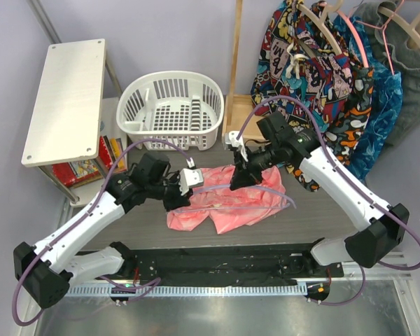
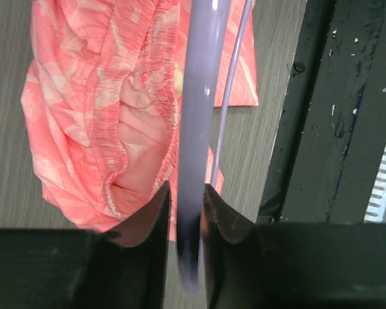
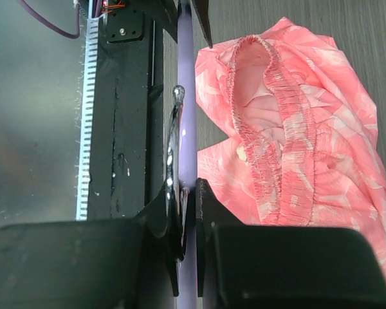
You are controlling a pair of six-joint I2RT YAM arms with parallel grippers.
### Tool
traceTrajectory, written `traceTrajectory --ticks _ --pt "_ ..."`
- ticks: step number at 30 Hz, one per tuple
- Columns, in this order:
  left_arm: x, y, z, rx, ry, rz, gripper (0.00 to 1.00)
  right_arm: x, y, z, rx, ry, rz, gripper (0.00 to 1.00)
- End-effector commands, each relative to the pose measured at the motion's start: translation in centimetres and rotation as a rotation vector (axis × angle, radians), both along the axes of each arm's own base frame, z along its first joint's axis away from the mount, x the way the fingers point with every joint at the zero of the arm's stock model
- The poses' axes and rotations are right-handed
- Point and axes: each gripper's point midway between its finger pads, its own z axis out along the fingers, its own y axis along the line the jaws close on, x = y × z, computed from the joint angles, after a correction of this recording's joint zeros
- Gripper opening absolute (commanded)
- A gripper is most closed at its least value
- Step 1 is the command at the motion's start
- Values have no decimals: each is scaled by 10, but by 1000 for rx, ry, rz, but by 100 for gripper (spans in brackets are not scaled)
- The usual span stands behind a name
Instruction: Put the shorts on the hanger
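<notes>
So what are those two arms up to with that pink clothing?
They are trying to get a pair of shorts onto a hanger. The right gripper is clamped on the thin lavender hanger, with the left gripper's fingers slightly open around it, right by the coral-pink shorts. The shorts lie crumpled on the table, waistband gaping open, and are not on the hanger yet.
</notes>
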Motion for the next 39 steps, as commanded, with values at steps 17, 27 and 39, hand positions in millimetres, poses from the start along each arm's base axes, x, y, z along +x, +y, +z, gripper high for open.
traceTrajectory --ticks 17,27,39 --pt "61 33 -39 177 372 455 49 -10 -74 11 -171 -433 -89 1" --pt "78 24 -66 297 287 412 47 8 -67 -22 -221 -409 -69 1" --pt "74 21 -94 455 167 259 38 -7 -69 -40 -232 -338 -30 1"
